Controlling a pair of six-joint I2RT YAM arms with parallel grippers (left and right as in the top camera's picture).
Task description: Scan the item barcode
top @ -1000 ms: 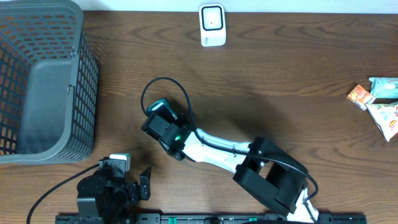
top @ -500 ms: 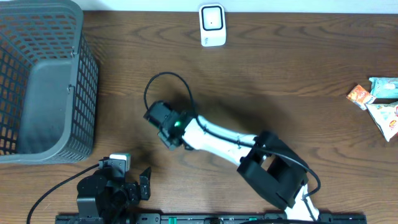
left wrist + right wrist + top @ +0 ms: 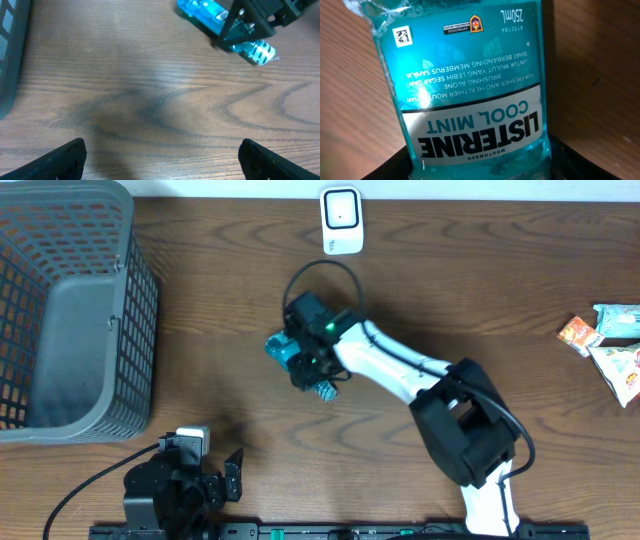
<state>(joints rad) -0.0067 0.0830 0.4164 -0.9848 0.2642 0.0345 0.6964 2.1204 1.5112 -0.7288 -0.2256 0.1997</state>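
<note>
Right gripper [image 3: 306, 366]: closed across a mouthwash bottle [image 3: 283, 348] near the middle of the table [image 3: 480, 300]. The bottle is teal, lies roughly level, and points its silvery cap toward the near edge. In the right wrist view the bottle [image 3: 470, 100] fills the frame between the dark fingers [image 3: 405, 167] at the bottom. Its label reads upside down, with a small square code near the top left corner.

In the left wrist view the black gripper [image 3: 247, 27] sits clamped over the bottle [image 3: 205, 11], teal body on one side and cap on the other. Whether the bottle hangs clear of the wood or rests on it cannot be told from these views.

Left gripper [image 3: 165, 160]: fingers spread wide, holding nothing, parked above the table at the near left edge, well apart from the bottle.

A white scanner [image 3: 341, 220] stands at the far edge, beyond the bottle and not touching it. A grey basket [image 3: 130, 280] occupies the far left. Several snack packets [image 3: 610, 345] lie at the right edge.
</note>
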